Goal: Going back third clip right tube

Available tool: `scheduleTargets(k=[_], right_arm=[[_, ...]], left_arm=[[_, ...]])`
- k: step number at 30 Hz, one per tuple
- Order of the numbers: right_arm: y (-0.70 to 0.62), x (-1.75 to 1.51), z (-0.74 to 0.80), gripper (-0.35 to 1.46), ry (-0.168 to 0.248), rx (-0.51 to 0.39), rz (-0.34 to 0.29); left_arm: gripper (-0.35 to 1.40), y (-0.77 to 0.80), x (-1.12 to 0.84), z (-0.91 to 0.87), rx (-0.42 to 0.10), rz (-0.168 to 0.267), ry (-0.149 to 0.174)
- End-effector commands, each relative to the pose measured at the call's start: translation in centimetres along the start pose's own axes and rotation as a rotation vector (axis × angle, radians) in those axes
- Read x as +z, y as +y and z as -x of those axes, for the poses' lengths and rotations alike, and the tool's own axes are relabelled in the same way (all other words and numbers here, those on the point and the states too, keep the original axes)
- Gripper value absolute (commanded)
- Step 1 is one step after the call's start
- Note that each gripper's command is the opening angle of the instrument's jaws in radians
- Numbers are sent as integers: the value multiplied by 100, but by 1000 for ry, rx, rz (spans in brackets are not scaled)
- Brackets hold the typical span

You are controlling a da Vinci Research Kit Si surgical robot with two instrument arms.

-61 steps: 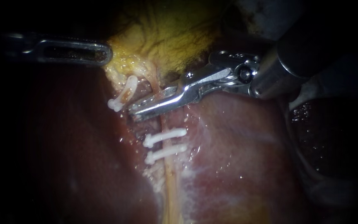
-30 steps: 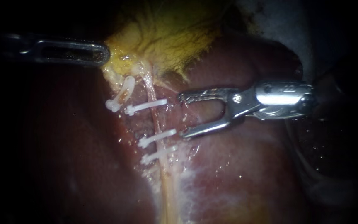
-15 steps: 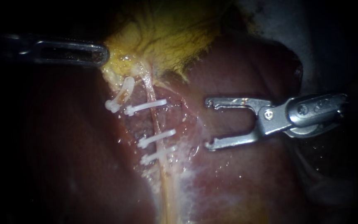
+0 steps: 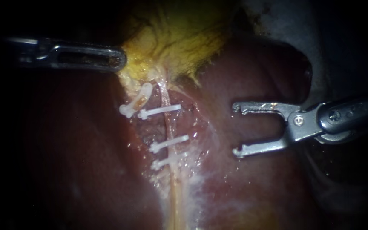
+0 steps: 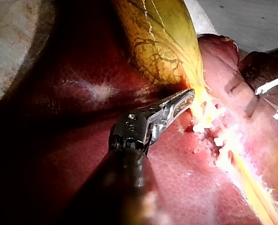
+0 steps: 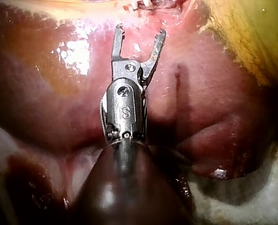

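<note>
The pale right tube [image 4: 170, 127] runs down from the yellow gallbladder [image 4: 179, 38] and carries three white clips: an upper [image 4: 160, 111], a middle [image 4: 169, 143] and a lower [image 4: 167, 161]. Beside it, one more clip [image 4: 136, 100] sits slanted on the short left tube. My right instrument [image 4: 236, 130] stands to the right of the tube, apart from it, with its jaws open and nothing between them; the right wrist view shows this too [image 6: 138, 36]. My left instrument [image 4: 107, 59] is shut on the gallbladder's lower edge, as the left wrist view [image 5: 179, 99] also shows.
Dark red liver [image 4: 256, 191] surrounds the tubes on both sides. Pale cloth [image 4: 277, 17] lies beyond the liver at the upper right and also shows beside the right instrument's shaft [image 6: 270, 197]. The right instrument's open jaws [image 5: 265, 104] appear far ahead in the left wrist view.
The right instrument opened, left the upper clip on the right tube and drew back to the right with its jaws empty. The left instrument kept its hold.
</note>
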Motion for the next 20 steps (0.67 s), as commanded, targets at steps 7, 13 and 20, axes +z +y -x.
scheduleTargets(k=[7,13,20], right_arm=[[-1,0,0,60,0,0,0],[0,0,0,60,0,1,0],[0,2,-1,60,0,1,-2]], left_arm=[[-35,7,30,-17,-3,-15,2],[-35,9,36,-19,-5,-21,3],[-35,9,33,-18,-5,-24,4]])
